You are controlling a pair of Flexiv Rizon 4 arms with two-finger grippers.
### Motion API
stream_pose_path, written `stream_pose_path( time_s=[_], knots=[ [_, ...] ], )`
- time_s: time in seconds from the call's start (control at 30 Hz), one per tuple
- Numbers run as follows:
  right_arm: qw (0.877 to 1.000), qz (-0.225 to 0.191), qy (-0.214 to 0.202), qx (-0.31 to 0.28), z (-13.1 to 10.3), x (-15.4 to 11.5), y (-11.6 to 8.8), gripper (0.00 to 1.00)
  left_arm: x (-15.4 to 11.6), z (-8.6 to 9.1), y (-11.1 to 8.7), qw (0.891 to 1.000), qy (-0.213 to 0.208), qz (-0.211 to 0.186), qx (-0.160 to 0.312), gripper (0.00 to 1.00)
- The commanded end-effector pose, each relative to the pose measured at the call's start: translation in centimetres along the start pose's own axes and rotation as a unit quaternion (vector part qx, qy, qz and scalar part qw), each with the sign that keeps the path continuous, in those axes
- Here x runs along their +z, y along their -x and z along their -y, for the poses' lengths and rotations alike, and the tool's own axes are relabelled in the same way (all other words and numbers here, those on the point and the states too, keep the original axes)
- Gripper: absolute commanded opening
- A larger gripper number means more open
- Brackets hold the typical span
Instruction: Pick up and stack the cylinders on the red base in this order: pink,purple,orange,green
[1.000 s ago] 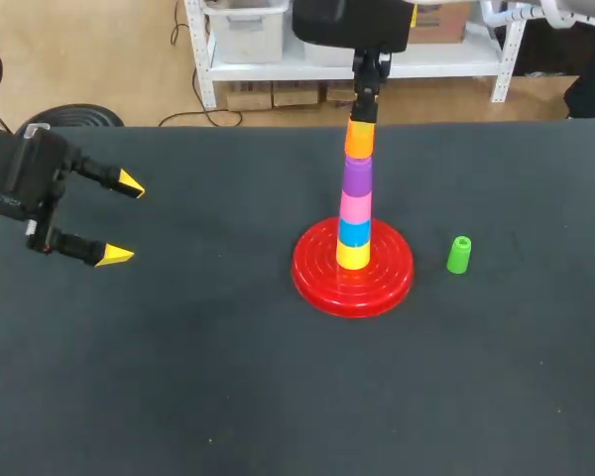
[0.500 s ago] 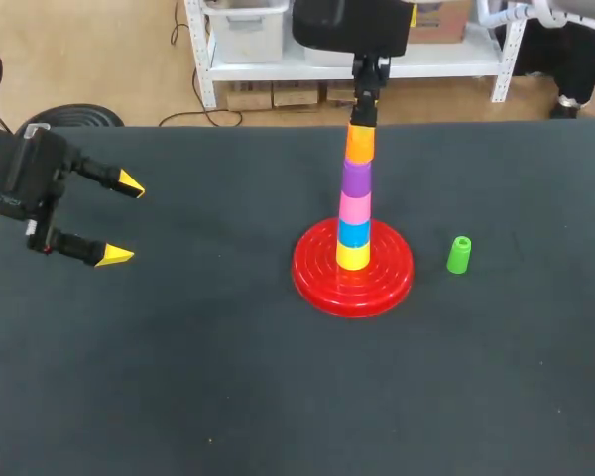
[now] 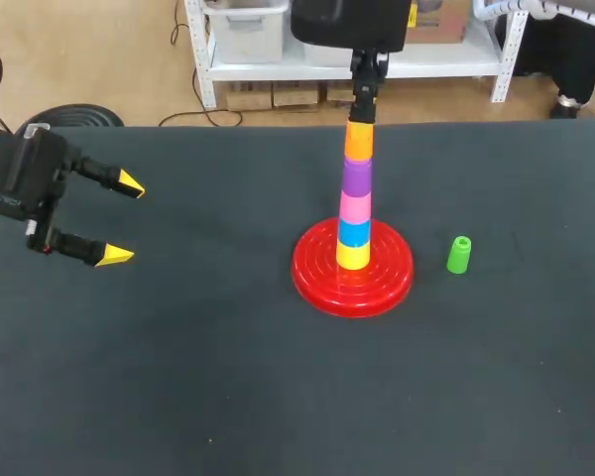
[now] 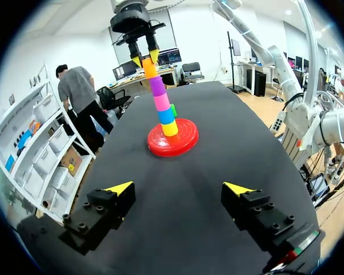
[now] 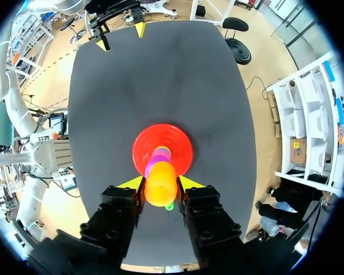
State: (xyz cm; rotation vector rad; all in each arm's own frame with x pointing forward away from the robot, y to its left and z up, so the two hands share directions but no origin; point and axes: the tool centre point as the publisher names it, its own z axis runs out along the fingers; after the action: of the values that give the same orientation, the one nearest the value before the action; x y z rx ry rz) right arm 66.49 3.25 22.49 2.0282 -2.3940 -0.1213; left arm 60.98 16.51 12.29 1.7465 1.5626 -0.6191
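**Orange on the stack in my right claw, green alone on the counter**

My right claw [image 3: 363, 111] hangs straight down over the middle of the red base [image 3: 317, 273], and its two fingers pinch the orange cylinder [image 3: 358, 142] from opposite sides near its top. In my right wrist view the orange cylinder fills the gap between the yellow tips, with the base showing beneath it.

The orange cylinder sits on top of the column that stands on the base. From the bottom up the column runs yellow cylinder [image 3: 353, 256], blue cylinder [image 3: 353, 233], pink cylinder [image 3: 354, 208], purple cylinder [image 3: 356, 178], then orange. The column stands upright with a slight lean.

The green cylinder [image 3: 459, 255] stands upright on the dark counter [image 3: 178, 377], near the base's rim on my right side but not touching it. Nothing is holding it.

My left claw [image 3: 122, 219] is well apart from all this, out by the left edge of the counter. Its fingers are spread wide with nothing between them, and they point across the counter toward the base; the left wrist view looks along them at the column and the right claw on top of it.
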Motion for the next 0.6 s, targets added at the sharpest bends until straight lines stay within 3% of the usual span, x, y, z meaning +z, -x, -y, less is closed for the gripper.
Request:
stream_pose_path(
  time_s=[0.03, 0.6],
  knots=[
    [1.000, 0.002, -0.003, 0.000, -0.28, 0.00, -0.17, 0.00, 0.01, 0.03, -0.13, 1.000, 0.001, 0.001, 0.001, 1.00],
    [1.000, 0.005, -0.001, -0.001, -0.54, -0.07, -0.19, 0.00, 0.01, 0.03, -0.13, 1.000, 0.001, 0.001, 0.001, 1.00]
  ],
)
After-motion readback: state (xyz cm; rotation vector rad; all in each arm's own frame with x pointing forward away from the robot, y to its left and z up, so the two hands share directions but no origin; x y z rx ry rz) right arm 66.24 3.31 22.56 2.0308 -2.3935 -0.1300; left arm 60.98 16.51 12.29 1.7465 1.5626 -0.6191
